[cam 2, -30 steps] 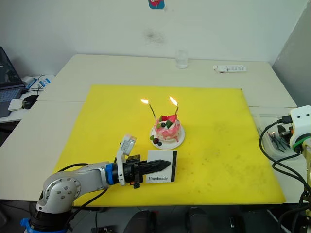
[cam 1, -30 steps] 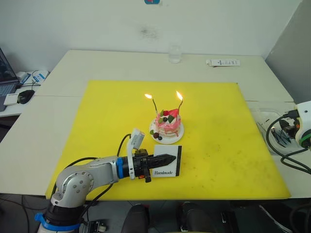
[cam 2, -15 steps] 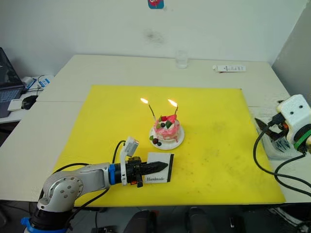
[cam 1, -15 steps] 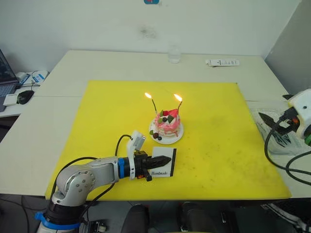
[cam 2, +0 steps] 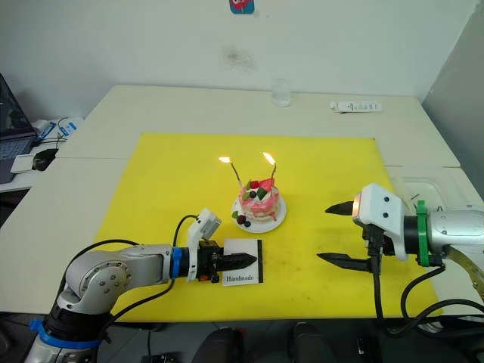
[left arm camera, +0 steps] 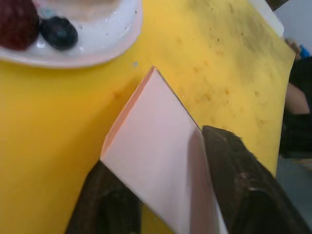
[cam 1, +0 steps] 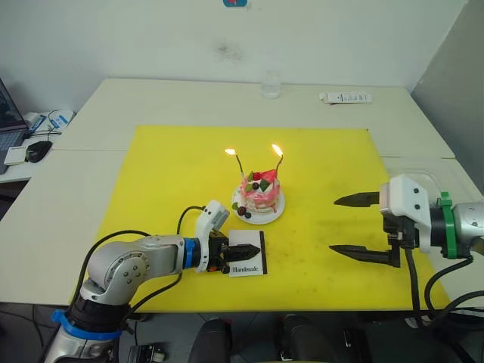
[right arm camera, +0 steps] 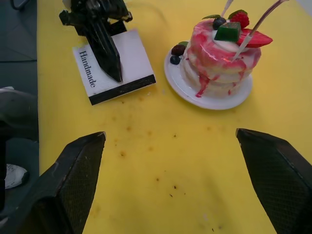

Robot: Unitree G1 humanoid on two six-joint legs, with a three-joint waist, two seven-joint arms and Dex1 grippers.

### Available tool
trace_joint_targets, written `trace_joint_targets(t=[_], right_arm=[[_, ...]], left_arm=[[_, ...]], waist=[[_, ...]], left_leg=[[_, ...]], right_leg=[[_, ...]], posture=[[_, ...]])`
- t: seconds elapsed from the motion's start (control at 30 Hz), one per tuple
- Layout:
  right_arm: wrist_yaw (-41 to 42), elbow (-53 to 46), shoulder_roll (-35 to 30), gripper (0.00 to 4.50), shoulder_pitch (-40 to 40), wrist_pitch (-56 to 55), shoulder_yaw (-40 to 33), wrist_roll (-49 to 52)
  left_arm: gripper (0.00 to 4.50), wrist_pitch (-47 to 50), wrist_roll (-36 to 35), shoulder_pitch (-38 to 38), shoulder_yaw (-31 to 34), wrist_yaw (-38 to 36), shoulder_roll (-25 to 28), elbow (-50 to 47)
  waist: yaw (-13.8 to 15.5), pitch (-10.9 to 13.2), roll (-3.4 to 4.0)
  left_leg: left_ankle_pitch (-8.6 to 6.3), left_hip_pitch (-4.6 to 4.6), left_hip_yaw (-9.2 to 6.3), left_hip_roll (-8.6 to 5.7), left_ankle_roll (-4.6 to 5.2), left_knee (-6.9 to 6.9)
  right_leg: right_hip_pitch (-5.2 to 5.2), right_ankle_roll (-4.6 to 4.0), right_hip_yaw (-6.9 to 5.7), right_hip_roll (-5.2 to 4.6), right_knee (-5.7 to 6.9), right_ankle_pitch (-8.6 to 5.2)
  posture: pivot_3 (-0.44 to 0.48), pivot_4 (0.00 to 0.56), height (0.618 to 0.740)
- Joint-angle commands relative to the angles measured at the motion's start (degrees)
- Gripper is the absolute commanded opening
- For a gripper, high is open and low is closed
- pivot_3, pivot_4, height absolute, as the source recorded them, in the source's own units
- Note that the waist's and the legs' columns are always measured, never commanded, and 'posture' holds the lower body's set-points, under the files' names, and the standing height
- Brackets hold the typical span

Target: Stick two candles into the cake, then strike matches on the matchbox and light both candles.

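Two candles (cam 1: 239, 162), both lit, are seen standing in one cake (cam 1: 260, 194) at the yellow mat's (cam 1: 151, 174) centre. One matchbox (cam 1: 246, 253) lies at the cake's 7 o'clock, between the opening left gripper (cam 1: 240, 253) fingers. The right gripper (cam 1: 345, 225) fingers are spread wide at the cake's 4 o'clock.

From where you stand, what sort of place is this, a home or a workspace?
Probably an office or lab test bench, not a home: plain white tables pushed together under a bare white wall, a yellow work mat, and a laptop with a mouse on a side desk.
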Motion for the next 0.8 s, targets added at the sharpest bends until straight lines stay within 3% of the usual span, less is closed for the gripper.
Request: trace_joint_targets(t=[0.03,0.17,0.3,0.4,0.53,0.8], right_arm=[[-1.1,-1.22,0.24,4.5,-0.79,-0.1,0.18,0.46],[-1.41,-1.08,0.25,4.5,-0.67,-0.46,0.7,0.42],[-1.54,-0.49,0.19,4.5,-0.94,-1.73,0.88,-0.74],[-2.49,0.16,1.6,4.5,-1.64,-3.82,-0.25,-1.29],[-2.8,2.14,2.43,4.5,-1.75,-7.17,-3.56,-2.34],[6.37,8.02,-2.26,4.5,2.71,-12.6,-14.21,-1.91]], left_arm=[[3.19,-0.18,1.1,-1.79,0.86,-1.82,3.46,-4.84],[4.44,-0.44,1.42,-1.95,2.56,-3.24,6.81,-6.38],[4.48,-2.03,1.65,-1.76,4.89,-6.49,10.39,-7.27],[4.48,-5.49,2.84,1.85,8.36,-12.21,16.27,-8.35],[4.48,-19.46,9.9,9.21,15.0,-22.29,22.58,-6.25],[4.48,-40.43,25.46,19.84,23.99,-22.44,22.01,-2.11]], waist=[[0.0,0.0,0.0],[-0.03,0.02,-0.03],[-0.02,0.02,-0.04],[-0.16,0.03,-0.05],[-0.23,0.11,0.01],[0.83,0.12,0.02]], left_leg=[[0.0,-0.01,0.0,0.0,0.0,0.0],[0.0,-0.01,0.02,0.0,0.0,0.0],[0.0,-0.01,0.0,0.01,0.0,0.0],[0.0,0.0,0.02,0.04,0.0,-0.01],[0.0,0.01,0.02,0.06,0.0,-0.06],[-0.01,-0.02,0.14,0.02,0.0,-0.08]], right_leg=[[-0.01,0.0,0.0,-0.01,0.0,0.0],[-0.02,0.0,0.0,-0.03,-0.01,0.0],[-0.02,0.0,-0.02,-0.04,-0.01,0.0],[-0.03,0.0,0.0,-0.06,-0.01,0.0],[-0.07,-0.06,-0.02,-0.13,-0.01,-0.04],[-0.07,-0.15,-0.01,-0.32,-0.1,-0.09]], posture=[[0.0,0.15,0.74],[0.0,0.15,0.74],[0.0,0.15,0.74],[0.0,0.15,0.74],[0.0,0.15,0.74],[0.0,0.15,0.74]])
